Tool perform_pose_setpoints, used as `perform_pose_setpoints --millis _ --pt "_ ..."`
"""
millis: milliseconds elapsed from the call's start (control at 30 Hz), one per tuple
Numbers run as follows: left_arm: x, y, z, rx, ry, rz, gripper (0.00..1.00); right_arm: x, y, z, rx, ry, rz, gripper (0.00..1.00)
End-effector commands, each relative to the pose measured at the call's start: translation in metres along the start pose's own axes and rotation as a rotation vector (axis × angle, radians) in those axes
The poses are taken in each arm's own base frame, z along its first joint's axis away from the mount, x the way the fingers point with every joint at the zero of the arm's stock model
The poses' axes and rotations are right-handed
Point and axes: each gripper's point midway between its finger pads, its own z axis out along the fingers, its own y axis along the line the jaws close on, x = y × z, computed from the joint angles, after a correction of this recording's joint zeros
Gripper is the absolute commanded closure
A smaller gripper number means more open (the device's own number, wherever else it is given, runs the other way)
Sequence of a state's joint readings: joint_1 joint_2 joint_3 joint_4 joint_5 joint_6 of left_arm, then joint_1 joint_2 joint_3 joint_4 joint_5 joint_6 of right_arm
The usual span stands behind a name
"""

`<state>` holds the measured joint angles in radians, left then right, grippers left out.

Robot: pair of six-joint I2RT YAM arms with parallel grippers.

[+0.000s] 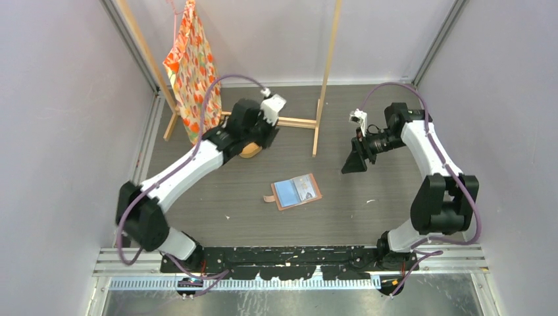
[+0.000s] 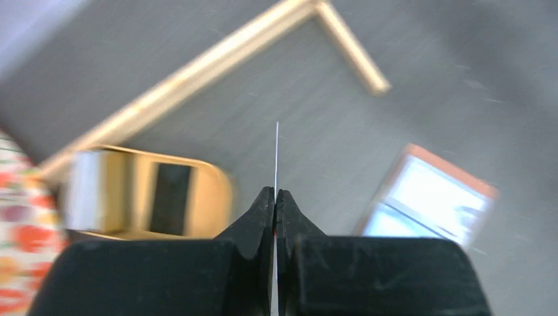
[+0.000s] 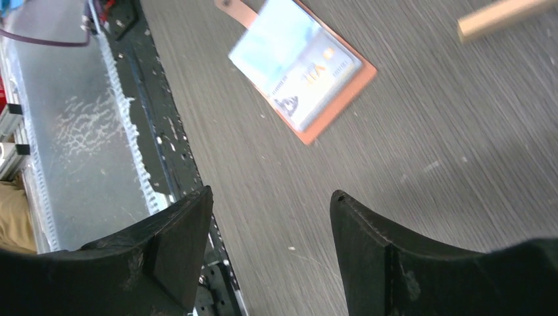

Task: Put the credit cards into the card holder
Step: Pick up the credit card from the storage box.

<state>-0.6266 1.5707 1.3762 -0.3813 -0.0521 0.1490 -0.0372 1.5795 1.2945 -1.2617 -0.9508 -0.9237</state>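
The left gripper [image 2: 275,195] is clamped on a thin card [image 2: 276,155], seen edge-on; the card holder [image 1: 297,191] lies open mid-table, about 4 o'clock from it in the top view; the right gripper [image 3: 271,197] hangs with jaws apart, empty; best to level the card with a pocket mouth, right gripper pinning the holder while it slides in

This is a robot laboratory cell, not a home or a shop. Plain pale walls [image 1: 59,99] close the dark grey desk [image 1: 217,210] on three sides, with metal frame posts [image 1: 123,36] in the far corners. The left arm [image 1: 191,164] and the right arm [image 1: 428,148], both white and black, are fixed on a black mounting bar [image 1: 296,253] along the near edge. Purple cables [image 1: 231,76] run along them. A wooden rack [image 1: 327,66] with a flowered cloth [image 1: 191,66] stands at the far edge.
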Motion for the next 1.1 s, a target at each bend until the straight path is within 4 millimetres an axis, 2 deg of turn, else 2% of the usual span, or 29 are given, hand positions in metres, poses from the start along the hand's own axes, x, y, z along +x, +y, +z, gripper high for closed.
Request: perform_pose_setpoints --millis 0,67,133,233,367,533,767,933,1067 --pt "-0.022 -0.076 -0.054 0.403 -0.227 -0.375 1.0 -0.035 0.047 0.003 -0.098 -0.145 -0.06 0.29" --pt "-0.027 -0.094 -0.073 0.524 -0.36 -0.468 0.99 -0.043 0.064 0.008 -0.147 -0.176 -0.062 0.29" --pt "-0.03 -0.102 -0.089 0.593 -0.468 -0.612 1.0 -0.051 0.077 0.011 -0.18 -0.214 -0.04 0.28" --pt "-0.033 -0.107 -0.102 0.656 -0.56 -0.705 0.99 -0.067 0.087 0.014 -0.219 -0.293 0.029 0.26" --pt "-0.048 -0.112 -0.113 0.709 -0.634 -0.744 0.99 -0.081 0.099 0.023 -0.277 -0.349 0.11 0.23" --pt "-0.064 -0.123 -0.116 0.799 -0.713 -0.791 1.0 -0.088 0.11 0.033 -0.317 -0.314 0.147 0.22" --pt "-0.068 -0.134 -0.107 0.87 -0.722 -0.844 0.99 -0.096 0.115 0.031 -0.293 -0.332 0.154 0.26" --pt "-0.07 -0.137 -0.11 0.891 -0.725 -0.845 0.99 -0.099 0.11 0.033 -0.285 -0.347 0.192 0.35" --pt "-0.066 -0.142 -0.108 0.905 -0.701 -0.851 1.0 -0.104 0.115 0.031 -0.307 -0.356 0.195 0.41"
